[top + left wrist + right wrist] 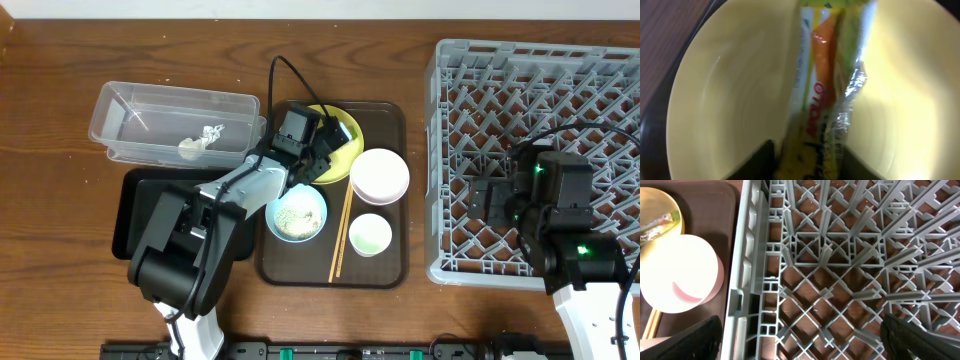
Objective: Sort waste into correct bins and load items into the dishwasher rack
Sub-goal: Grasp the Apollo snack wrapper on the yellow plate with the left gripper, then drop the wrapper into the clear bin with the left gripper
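Note:
My left gripper (322, 145) is down on the yellow plate (347, 130), at the back of the brown serving tray. In the left wrist view its two dark fingers (810, 162) sit tight on both sides of the yellow-green snack wrapper (825, 90), which lies on the plate (730, 100). My right gripper (490, 200) is open and empty over the left part of the grey dishwasher rack (540, 90); its fingers (800, 335) are spread wide above the lattice (840, 255).
On the brown tray (388, 122) are a pinkish-white bowl (379, 175), a light blue bowl with rice scraps (296, 214), a pale cup (370, 235) and chopsticks (341, 235). A clear tub (150, 110) holds a white tissue (200, 140). A black tray (135, 215) lies in front of it.

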Controlling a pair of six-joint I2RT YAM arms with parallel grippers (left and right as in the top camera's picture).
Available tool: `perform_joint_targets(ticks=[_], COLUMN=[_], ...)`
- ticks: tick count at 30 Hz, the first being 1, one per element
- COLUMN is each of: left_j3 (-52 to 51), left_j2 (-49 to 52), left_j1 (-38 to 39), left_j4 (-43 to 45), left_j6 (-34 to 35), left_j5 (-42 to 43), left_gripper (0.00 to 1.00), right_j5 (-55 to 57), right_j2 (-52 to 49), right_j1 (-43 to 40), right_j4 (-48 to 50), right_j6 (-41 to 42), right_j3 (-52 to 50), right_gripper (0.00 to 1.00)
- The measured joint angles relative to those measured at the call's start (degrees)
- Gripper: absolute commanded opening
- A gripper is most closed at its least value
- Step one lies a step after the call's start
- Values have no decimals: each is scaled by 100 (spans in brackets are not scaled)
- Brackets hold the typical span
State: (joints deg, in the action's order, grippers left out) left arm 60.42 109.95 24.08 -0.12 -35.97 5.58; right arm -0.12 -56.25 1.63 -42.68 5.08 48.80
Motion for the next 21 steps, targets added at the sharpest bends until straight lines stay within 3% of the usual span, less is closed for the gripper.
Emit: perform_joint_targets(ticks=[5, 11, 21], left_j3=[0, -2, 0], left_j2=[-4, -455, -2214], left_j1=[0, -2, -573], left_j4=[-2, -155, -1069], left_j6=[22, 452, 2249], left_j5=[0, 0, -26], left_gripper=[6, 6, 6], right_j5=[-9, -11, -9], right_j2=[0, 0, 0], right_j1=[0, 0, 0], right_j4=[-2, -2, -7], right_j6=[0, 0, 20], right_j3=[0, 0, 2], right_gripper=[99, 99, 99])
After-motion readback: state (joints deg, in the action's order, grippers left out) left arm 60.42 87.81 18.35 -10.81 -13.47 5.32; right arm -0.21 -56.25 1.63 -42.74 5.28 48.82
